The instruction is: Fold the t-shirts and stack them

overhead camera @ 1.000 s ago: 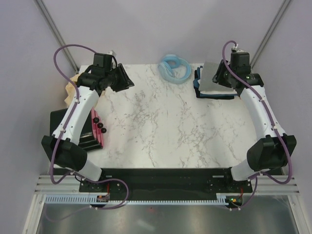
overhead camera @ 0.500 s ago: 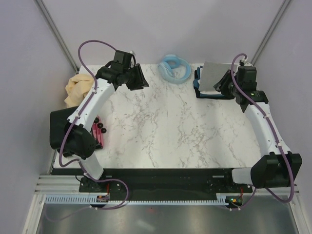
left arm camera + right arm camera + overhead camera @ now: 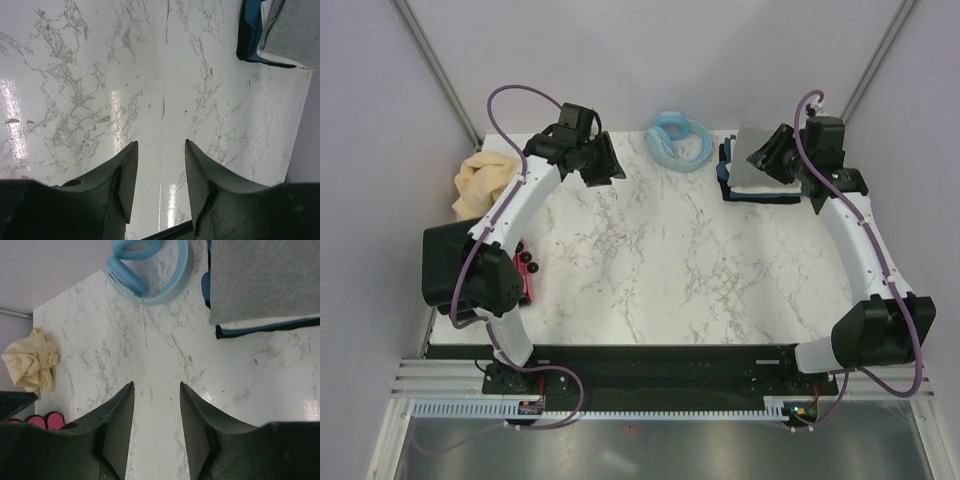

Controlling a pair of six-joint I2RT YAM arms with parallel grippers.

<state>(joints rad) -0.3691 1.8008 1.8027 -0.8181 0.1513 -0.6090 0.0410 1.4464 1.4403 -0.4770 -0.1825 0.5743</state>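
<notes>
A crumpled pale yellow-cream t-shirt [image 3: 480,180] [image 3: 30,364] lies at the table's back left edge. At the back right stands a stack of folded t-shirts [image 3: 758,168] with a grey one [image 3: 262,280] [image 3: 295,30] on top and white, blue and dark navy layers beneath. My left gripper [image 3: 612,168] [image 3: 160,142] hovers open over bare marble, to the right of the cream shirt, with nothing between its fingers. Above the stack's near left corner my right gripper [image 3: 762,157] [image 3: 156,384] is also open and holds nothing.
A light blue ring-shaped thing [image 3: 678,138] [image 3: 147,265] lies at the back middle, just left of the stack. A black box with a pink-red side [image 3: 455,262] sits at the left edge under the left arm. The marble table [image 3: 660,260] spans the middle.
My left arm has shifted a little to the right, uncovering more of the cream shirt, and its jaws have widened a little. The right gripper dipped and returned near the stack.
</notes>
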